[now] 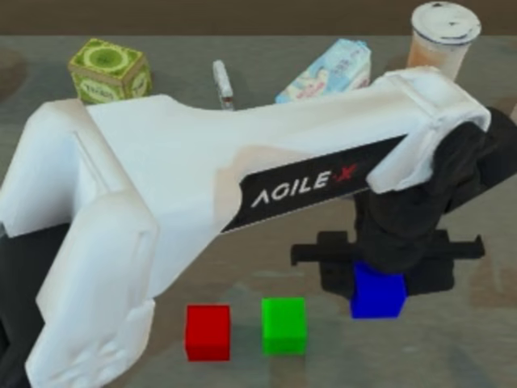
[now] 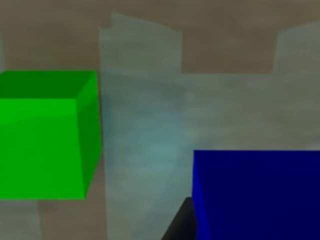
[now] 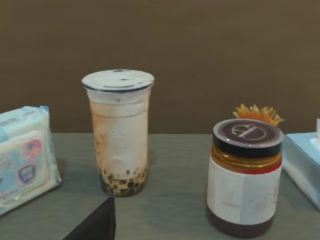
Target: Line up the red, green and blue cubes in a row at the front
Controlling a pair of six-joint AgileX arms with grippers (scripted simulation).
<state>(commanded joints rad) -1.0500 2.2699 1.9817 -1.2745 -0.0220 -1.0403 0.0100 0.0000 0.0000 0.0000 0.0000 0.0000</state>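
Left end effector (image 1: 377, 279) hides blue cube's (image 1: 377, 297) top.

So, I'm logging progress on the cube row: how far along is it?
Nearly finished. Done: the red cube and green cube sit side by side at the front of the table. In hand: the left gripper is over the blue cube, just right of green and slightly farther back. Left: seeing blue level with the others, released, and the arm withdrawn. The right arm is not in the top view.

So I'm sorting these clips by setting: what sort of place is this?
Likely a simulated tabletop test bench: a grey table with plain coloured cubes, red, green, blue, plus household clutter like a bubble tea cup and a jar.
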